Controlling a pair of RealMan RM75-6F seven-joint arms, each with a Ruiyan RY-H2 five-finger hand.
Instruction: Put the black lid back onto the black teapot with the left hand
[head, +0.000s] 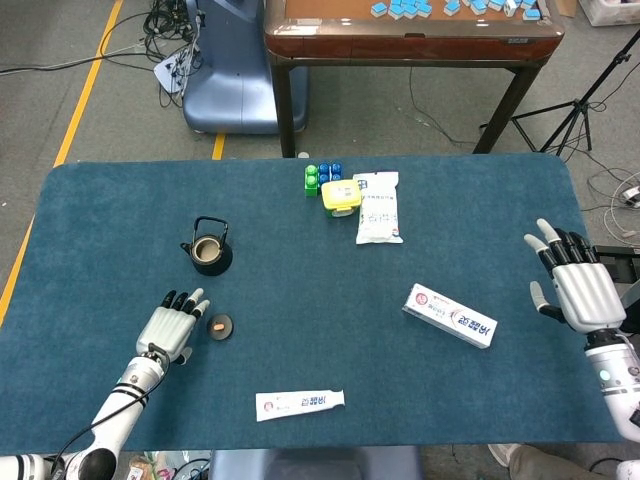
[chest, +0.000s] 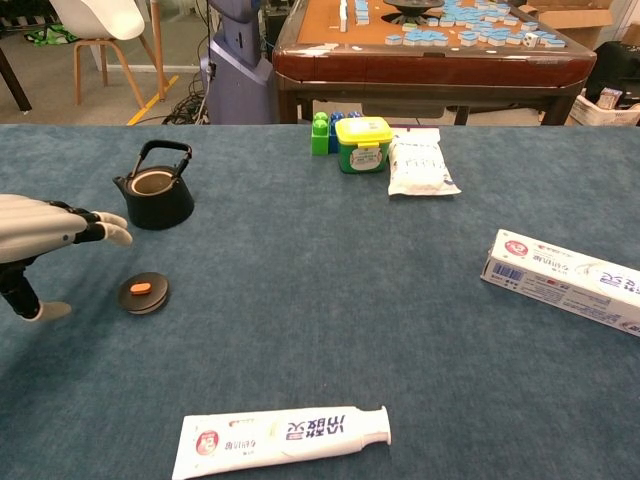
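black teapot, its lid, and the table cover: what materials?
Black teapot: matte and dark with a thin hoop handle, probably cast iron, though glazed ceramic is possible. Black lid: same matte black, with an orange knob that may be wood or plastic. Blue table cover: fuzzy and non-reflective, apparently felt or short-pile fabric.

Left hand (head: 174, 325): pale grey shell, black fingers with light tips, black cable curling along its silver-and-black forearm. Right hand (head: 577, 289) matches, over a white wrist with a blue dot.

Black teapot (head: 211, 255), black orange-knobbed lid (head: 219, 325), blue table (head: 314, 384).
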